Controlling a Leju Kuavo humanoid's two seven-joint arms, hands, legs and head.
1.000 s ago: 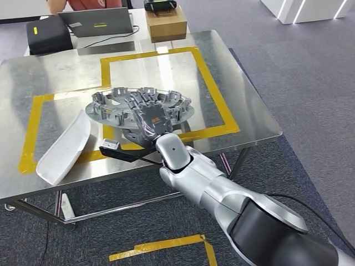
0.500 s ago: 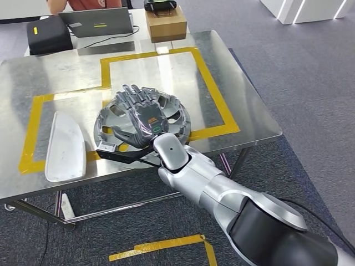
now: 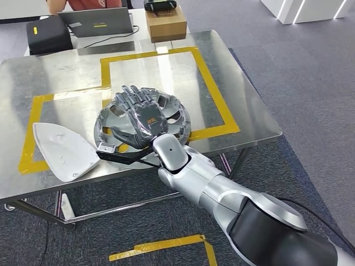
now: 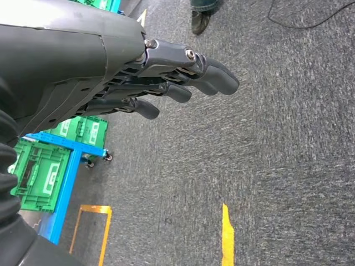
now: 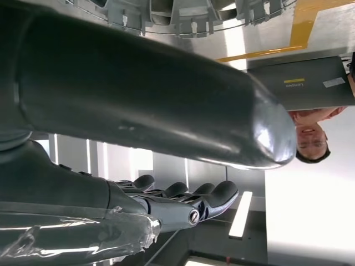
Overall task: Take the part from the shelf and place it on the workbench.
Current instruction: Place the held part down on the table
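Observation:
The grey round ribbed part lies flat on the steel workbench, across the near line of the yellow tape frame. My right hand is spread flat over the top of it, fingers straight and apart, gripping nothing. In the right wrist view the thick thumb and straight fingers of the right hand have nothing between them, and the part's rim shows beside them. My left hand hangs over the carpet with its fingers extended and empty.
A white curved shell lies on the bench's near left corner. A laptop, a black bag and a cardboard box stand at the far edge, a person behind them. Green crates sit on a blue rack.
The grey part went from tilted in my right hand to flat on the bench, with the hand now spread over it. The white shell dropped flat and turned.

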